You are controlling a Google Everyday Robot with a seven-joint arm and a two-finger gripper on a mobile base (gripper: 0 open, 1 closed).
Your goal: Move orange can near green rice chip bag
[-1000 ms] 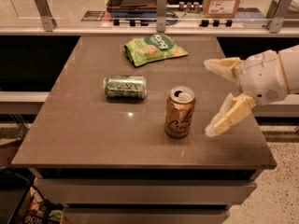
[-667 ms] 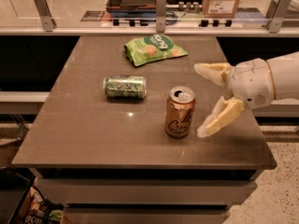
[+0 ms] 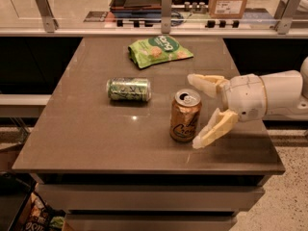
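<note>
The orange can (image 3: 185,116) stands upright near the front right of the brown table (image 3: 86,129). The green rice chip bag (image 3: 159,50) lies flat at the table's far middle, well behind the can. My gripper (image 3: 197,110) comes in from the right at can height. It is open, with one finger behind the can's right side and the other in front of it. The fingertips reach the can's right side; the can is only partly between them.
A green patterned can (image 3: 128,89) lies on its side left of the orange can. A glass-railed counter (image 3: 163,23) with a tray and boxes runs behind the table. The table's front edge is closer to the can than its right edge.
My gripper has moved left toward the orange can, its open fingers now reaching the can's right side. The cans and bag have not moved.
</note>
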